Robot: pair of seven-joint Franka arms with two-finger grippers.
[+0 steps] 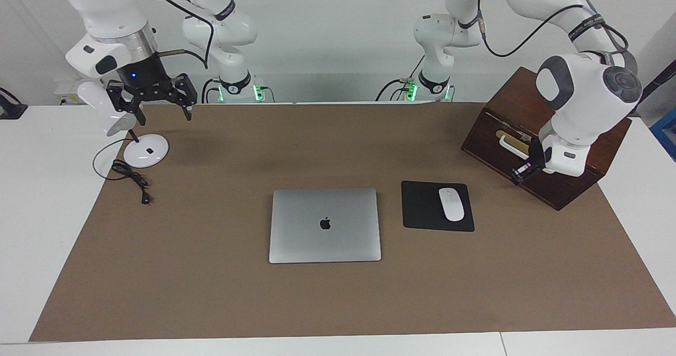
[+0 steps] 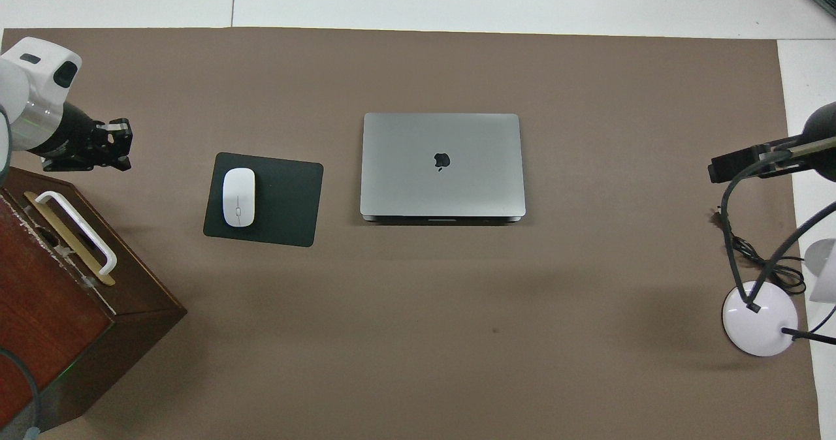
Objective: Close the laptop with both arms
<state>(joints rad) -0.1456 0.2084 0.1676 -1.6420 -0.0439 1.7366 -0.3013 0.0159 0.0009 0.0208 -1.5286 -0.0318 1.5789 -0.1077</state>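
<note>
The laptop (image 1: 325, 225) (image 2: 442, 164) lies shut in the middle of the brown mat, its silver lid flat with the dark apple logo up. Neither gripper touches it. My left gripper (image 1: 520, 175) (image 2: 121, 146) is shut on nothing and hangs by the wooden box's top edge, toward the left arm's end of the table, away from the laptop. At the right arm's end my right gripper (image 1: 165, 117) hangs open and empty over the mat's edge, beside the lamp head.
A black mouse pad (image 1: 422, 208) (image 2: 284, 202) carrying a white mouse (image 1: 451, 204) (image 2: 238, 196) lies beside the laptop toward the left arm's end. The brown wooden box (image 1: 575, 134) (image 2: 59, 309) stands there too. A white desk lamp (image 1: 145, 151) (image 2: 759, 326) and its cord sit at the right arm's end.
</note>
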